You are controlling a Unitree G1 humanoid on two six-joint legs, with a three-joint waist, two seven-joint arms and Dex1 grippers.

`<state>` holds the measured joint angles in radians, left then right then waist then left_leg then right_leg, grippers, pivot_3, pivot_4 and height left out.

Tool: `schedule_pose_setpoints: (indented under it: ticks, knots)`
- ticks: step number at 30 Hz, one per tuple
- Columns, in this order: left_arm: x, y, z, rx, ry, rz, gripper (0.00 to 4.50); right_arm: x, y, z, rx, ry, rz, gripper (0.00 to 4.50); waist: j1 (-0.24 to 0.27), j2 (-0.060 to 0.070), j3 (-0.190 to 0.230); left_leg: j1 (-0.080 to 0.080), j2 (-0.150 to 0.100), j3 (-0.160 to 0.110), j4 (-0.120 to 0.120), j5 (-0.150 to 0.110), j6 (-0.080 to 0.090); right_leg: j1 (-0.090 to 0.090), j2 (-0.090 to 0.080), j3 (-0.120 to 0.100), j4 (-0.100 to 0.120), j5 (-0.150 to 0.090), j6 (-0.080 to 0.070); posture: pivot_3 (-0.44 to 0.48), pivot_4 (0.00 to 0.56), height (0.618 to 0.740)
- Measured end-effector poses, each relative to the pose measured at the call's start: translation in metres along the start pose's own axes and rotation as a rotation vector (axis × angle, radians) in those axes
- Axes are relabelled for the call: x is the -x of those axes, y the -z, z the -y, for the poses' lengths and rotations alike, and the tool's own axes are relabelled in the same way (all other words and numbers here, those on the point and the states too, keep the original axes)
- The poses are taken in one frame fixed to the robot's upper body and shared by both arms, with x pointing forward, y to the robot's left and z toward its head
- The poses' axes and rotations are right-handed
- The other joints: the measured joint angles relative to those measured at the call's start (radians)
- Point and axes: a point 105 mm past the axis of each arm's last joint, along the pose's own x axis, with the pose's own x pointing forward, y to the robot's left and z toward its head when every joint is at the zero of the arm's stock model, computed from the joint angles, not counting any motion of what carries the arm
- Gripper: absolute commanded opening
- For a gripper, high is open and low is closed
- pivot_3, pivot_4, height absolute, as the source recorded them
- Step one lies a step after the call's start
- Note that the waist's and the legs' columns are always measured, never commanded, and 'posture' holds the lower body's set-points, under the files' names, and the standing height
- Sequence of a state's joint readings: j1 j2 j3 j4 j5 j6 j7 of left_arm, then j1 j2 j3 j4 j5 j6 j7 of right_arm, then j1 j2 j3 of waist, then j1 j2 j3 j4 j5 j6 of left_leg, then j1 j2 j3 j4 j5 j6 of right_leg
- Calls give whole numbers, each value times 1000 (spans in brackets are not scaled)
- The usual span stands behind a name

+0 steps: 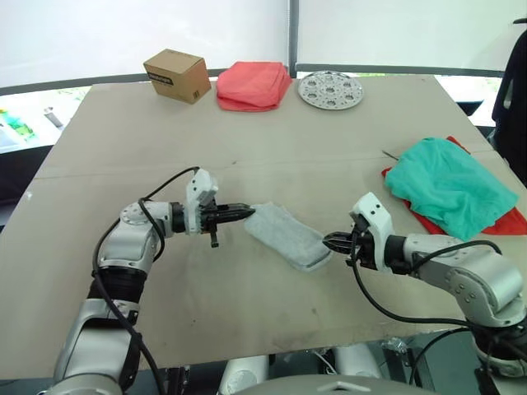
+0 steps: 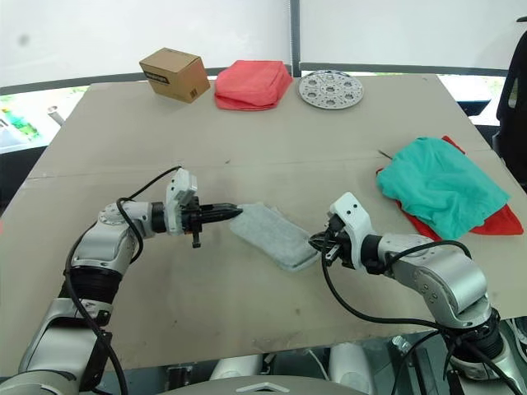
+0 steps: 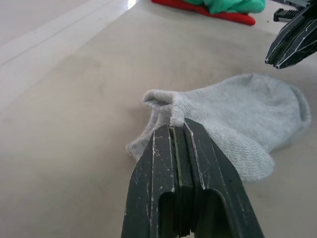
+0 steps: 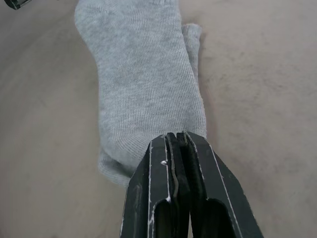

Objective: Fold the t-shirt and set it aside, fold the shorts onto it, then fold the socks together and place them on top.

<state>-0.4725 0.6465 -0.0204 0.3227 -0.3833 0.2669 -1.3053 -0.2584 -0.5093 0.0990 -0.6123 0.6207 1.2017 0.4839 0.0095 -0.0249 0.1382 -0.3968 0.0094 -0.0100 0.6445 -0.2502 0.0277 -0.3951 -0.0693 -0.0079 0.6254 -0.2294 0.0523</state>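
My left gripper (image 1: 249,212) pinched closed on the cuff end of the socks (image 1: 286,236) | socks lie flat mid-table (image 1: 247,132), stacked I think | my right gripper (image 1: 328,241) closed at their toe end, grip on fabric unclear | the shorts (image 1: 449,183) heaped on the t-shirt (image 1: 508,220), far right.
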Motion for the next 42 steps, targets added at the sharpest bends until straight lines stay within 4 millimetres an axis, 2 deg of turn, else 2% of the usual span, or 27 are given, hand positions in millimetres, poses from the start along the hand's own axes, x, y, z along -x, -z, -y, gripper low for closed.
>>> schedule_pose_setpoints:
  ticks: [1, 2, 5, 9, 12, 19, 25, 27, 29, 30, 37, 42]
  knots:
    - [0, 0, 0, -1, 4, -1, 0, 0, 1, 1, -6, 10, -2, 71, 0, 0, 0, 0, 0, 0, 0, 0, 0, 0, 0, 0, 0, 0, 0, 0, 150, 740]
    - [0, 0, 1, -6, 10, -3, 0, -1, 2, 3, -10, 19, -2, 631, -1, 0, 0, 0, 0, 0, 0, 0, 0, 0, 0, 0, 0, 0, 0, 0, 150, 740]
    - [1, 0, 2, -15, 25, -6, 0, -5, 2, 10, -29, 36, -3, 1758, -2, 0, 0, 0, 0, 0, 0, 0, 0, 0, 0, 0, 0, 0, 0, 0, 150, 740]
    - [-1, -1, 4, -33, 40, 13, 0, -26, 2, 13, -28, 36, -9, 1758, -10, 0, 0, 0, 0, 0, 0, 0, 0, 0, 0, 0, 0, 0, 0, 0, 150, 740]
    - [0, -8, 6, -75, 47, 31, 0, -34, -3, 15, -24, 40, 7, 1758, -12, 0, 0, 0, 0, 0, 0, 0, 0, 0, 0, 0, 1, 0, 0, 0, 150, 740]
    - [-4, -20, 24, -204, 76, 55, 0, -42, -4, 16, -13, 9, 4, 1758, -21, 0, 0, 0, 0, -1, 0, 0, 0, 0, 0, 0, 1, 0, 0, 0, 150, 740]
    - [-6, -37, 29, -246, 59, 84, 0, -45, 0, 11, -13, -38, -14, 1758, -21, 0, 0, 0, 0, -1, 0, 0, 0, 0, 0, 0, 1, 0, 0, 0, 150, 740]
    - [-8, -41, 31, -248, 58, 93, 0, -45, 0, 10, -12, -51, -14, 840, -21, 0, 0, 0, 0, -1, 0, 0, 0, 0, 0, 0, 1, 0, 0, 0, 150, 740]
    - [-9, -44, 32, -247, 53, 97, 0, -45, 0, 11, -8, -48, -12, 178, -21, 0, 0, 0, 0, -1, 0, 0, 0, 0, 1, 0, 1, 0, 0, 0, 150, 740]
    - [-9, -45, 33, -242, 53, 100, 0, -45, -1, 11, -6, -46, -11, 74, -21, 0, 0, 0, 0, -1, 0, 0, 0, 0, 1, 0, 1, 0, 0, 0, 150, 740]
    - [-10, -45, 28, -171, 18, 97, 0, -34, -11, 15, 16, -22, 17, 74, -20, 0, 0, 0, 0, -1, 0, 0, 0, 0, 1, 0, 1, 0, 0, 0, 150, 740]
    - [-10, -54, 9, -88, -54, 127, 0, -16, -19, 0, 15, -66, 61, 74, -20, 0, 0, 0, 0, -1, 0, 0, 0, 0, 1, 0, 1, 0, 0, 0, 150, 740]
